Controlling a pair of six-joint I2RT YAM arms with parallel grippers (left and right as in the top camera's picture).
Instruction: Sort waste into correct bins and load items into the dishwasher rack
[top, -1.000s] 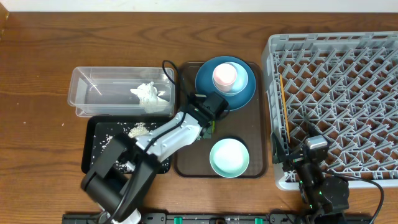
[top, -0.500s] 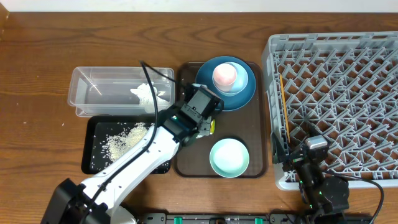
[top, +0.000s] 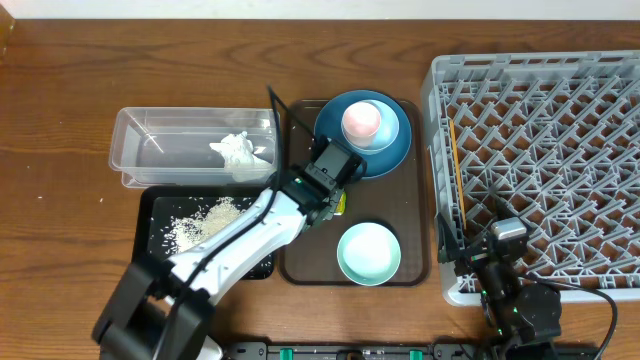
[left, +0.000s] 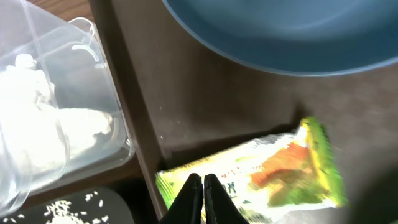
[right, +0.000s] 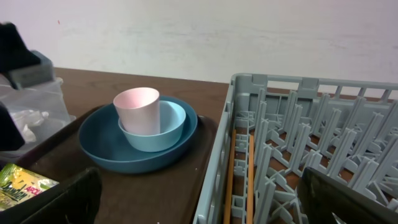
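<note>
Slip risk: left gripper (left: 203, 186) shut empty above snack wrapper (left: 261, 171). Slick film, once held, could drop short of clear tub (left: 106, 87), prob onto rice tray (left: 74, 208).

Open wood left and far; centre and right crowded.
Bare tabletop runs along the left and far edges. The rack (top: 540, 130) fills the right side, with a narrow strip between it and the serving tray (top: 405, 205), where the plate (top: 328, 128) and mint bowl (top: 368, 252) stand. The left arm (top: 250, 230) slants over the black tray (top: 140, 250), beside the clear tub (top: 160, 150).
</note>
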